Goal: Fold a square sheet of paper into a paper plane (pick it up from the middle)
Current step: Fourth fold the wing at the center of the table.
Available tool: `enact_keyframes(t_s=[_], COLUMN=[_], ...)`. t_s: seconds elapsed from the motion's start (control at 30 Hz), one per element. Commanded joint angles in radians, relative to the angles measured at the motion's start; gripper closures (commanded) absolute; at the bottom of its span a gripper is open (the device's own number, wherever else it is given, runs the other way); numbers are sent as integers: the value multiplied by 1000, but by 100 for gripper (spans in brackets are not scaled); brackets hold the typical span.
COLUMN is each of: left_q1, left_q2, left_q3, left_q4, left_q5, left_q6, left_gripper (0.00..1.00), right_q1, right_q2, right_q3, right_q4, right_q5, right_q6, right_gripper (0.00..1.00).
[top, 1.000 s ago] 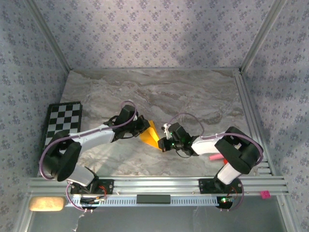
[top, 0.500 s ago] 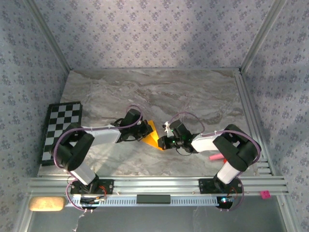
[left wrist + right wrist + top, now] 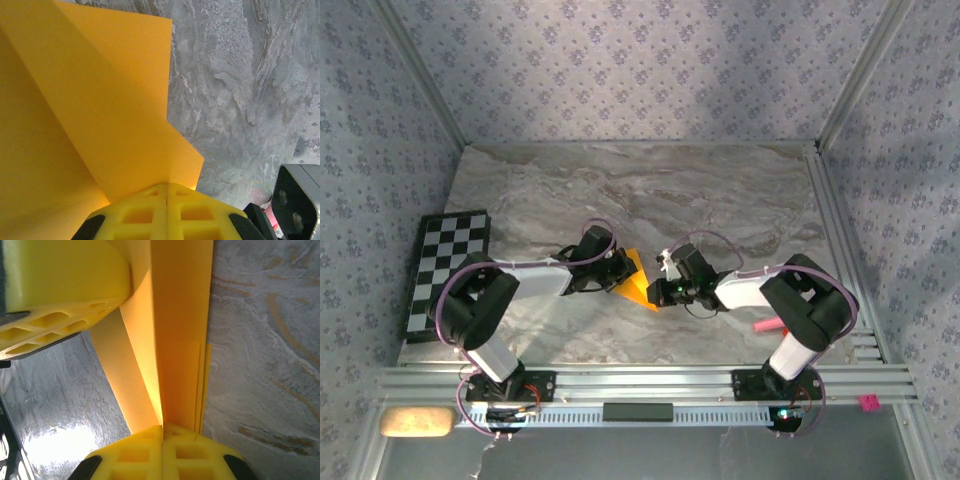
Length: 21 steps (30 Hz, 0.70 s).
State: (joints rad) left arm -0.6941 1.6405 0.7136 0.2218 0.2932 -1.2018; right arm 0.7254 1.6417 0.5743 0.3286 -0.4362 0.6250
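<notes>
The orange-yellow square sheet of paper (image 3: 636, 281), folded into overlapping layers, is held between both grippers just above the marble table. My left gripper (image 3: 619, 275) is shut on its left side; in the left wrist view a crease runs from the closed yellow fingertips (image 3: 166, 189) up across the paper (image 3: 100, 100). My right gripper (image 3: 657, 293) is shut on the lower right end. In the right wrist view, stacked layers of the paper (image 3: 180, 340) rise from its closed gripper (image 3: 162, 428). The left gripper's yellow finger (image 3: 60, 280) presses on the paper at the upper left.
A black-and-white chequered board (image 3: 445, 270) lies at the table's left edge. A pink stick (image 3: 765, 326) lies under the right arm near the right rail. Bare marble table (image 3: 650, 190) stretches behind the grippers. Metal rails (image 3: 650, 383) run along the near edge.
The left arm has swung in, its elbow nearer the centre, and its gripper has moved down slightly. The right gripper has turned a little in place. Both stay shut.
</notes>
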Motion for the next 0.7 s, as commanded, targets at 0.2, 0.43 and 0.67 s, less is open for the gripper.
enact_keyframes(t_s=[0.2,0.43,0.67], left_q1=[-7,-8,-7], left_q2=[37,51,68], left_q3=[27,29,33], left_q4=[14,9,34], left_q5=[-35,-41,-33], left_q6=[-4,-3,0], left_gripper=[93,93,92], right_q1=[-11,-12,-14], right_q2=[53,63,67], right_q3=[30,34,37], right_q4=[-131,-141,-144], right_q5=[-36,-41,-43], right_q6=[24,31,41], right_gripper=[94,94,94])
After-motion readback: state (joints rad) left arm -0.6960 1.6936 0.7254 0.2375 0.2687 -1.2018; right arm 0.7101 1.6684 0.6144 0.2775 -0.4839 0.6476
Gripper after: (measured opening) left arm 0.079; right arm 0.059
